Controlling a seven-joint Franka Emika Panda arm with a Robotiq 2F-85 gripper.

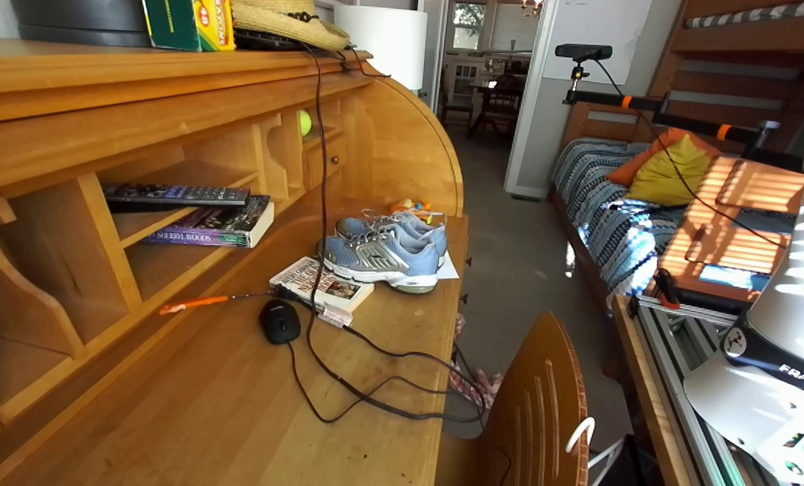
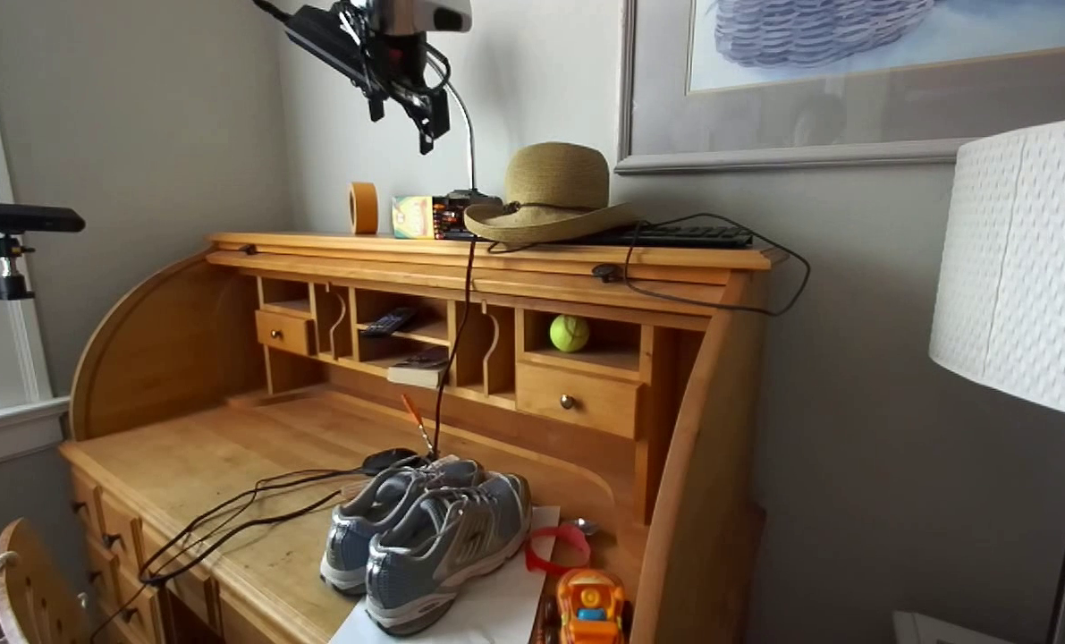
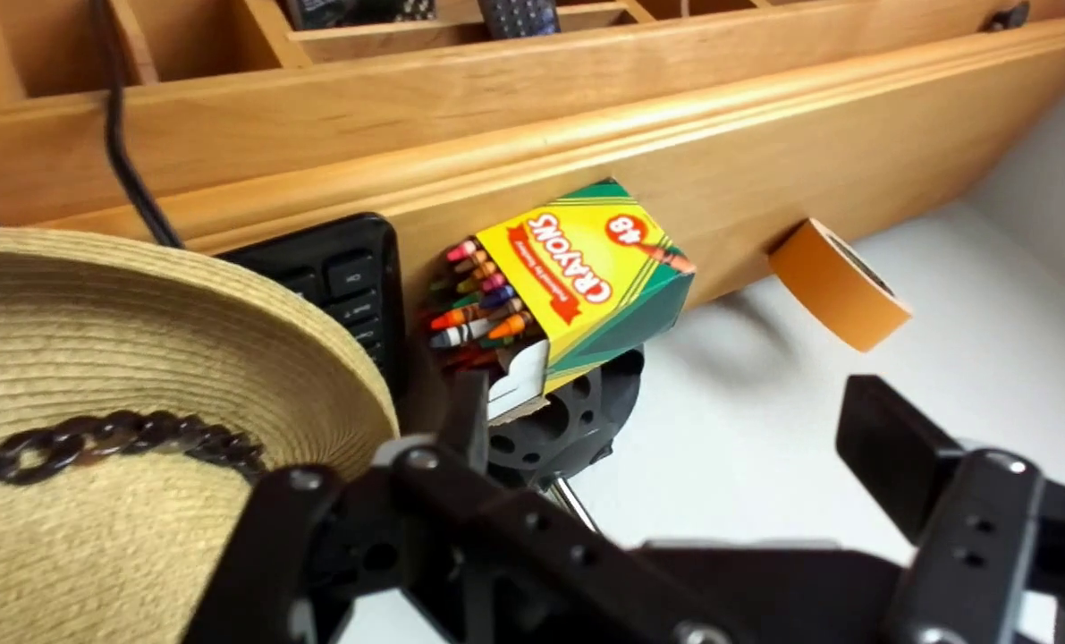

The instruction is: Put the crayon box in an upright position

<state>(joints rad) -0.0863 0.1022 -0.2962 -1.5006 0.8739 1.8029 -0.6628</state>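
The crayon box (image 3: 577,277), yellow and green with a red label, lies on its side on top of the desk hutch. Its open end, full of crayon tips, faces the hat and keyboard in the wrist view. It shows in both exterior views: cut off at the top edge (image 1: 192,25), and between the tape roll and the hat (image 2: 414,217). My gripper (image 3: 675,429) is open, with nothing between its fingers. In an exterior view the gripper (image 2: 402,125) hangs above the hutch top, above and apart from the box.
A straw hat (image 2: 557,183) and keyboard (image 3: 344,277) lie on one side of the box. An orange tape roll (image 3: 841,286) stands on the other. A black lamp base (image 3: 577,425) with a metal stem is close behind the box. A cable (image 1: 320,169) hangs down the hutch front.
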